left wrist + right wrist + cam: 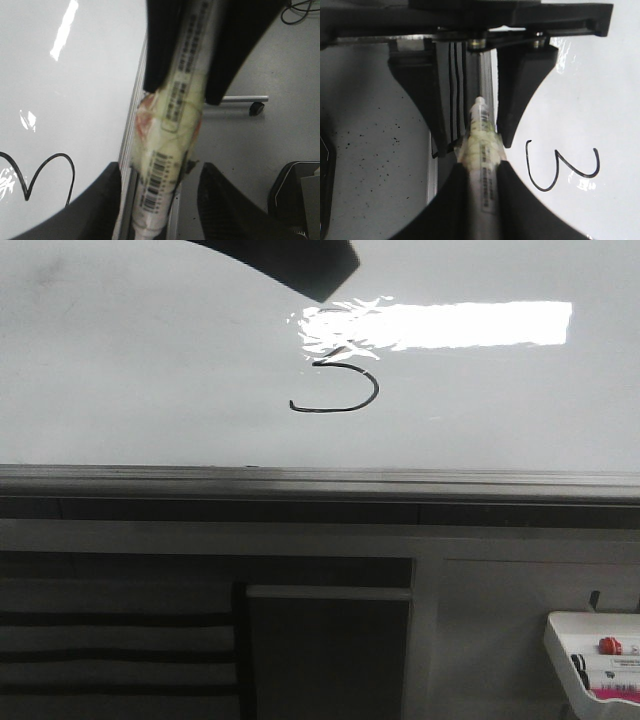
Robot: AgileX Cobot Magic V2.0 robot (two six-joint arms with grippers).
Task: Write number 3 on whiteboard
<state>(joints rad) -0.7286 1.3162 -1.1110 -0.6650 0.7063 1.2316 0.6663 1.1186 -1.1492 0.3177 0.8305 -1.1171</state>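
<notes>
The number 3 (340,385) is drawn in thin black line on the glossy whiteboard (150,370), its top partly lost in glare. It also shows in the left wrist view (37,175) and the right wrist view (562,165). My right gripper (481,167) is shut on a white marker (482,150) wrapped in yellowish tape, just off the board's grey rail (320,480). My left gripper (160,170) is open, its fingers (230,210) standing either side of the marker's end (155,200) with a gap. A dark arm part (290,260) shows at the top of the front view.
A small white marker tray (600,655) with a red-capped marker (610,645) hangs at the lower right below the board. Grey floor, a wheeled stand leg (250,102) and a cable lie beyond the board's edge.
</notes>
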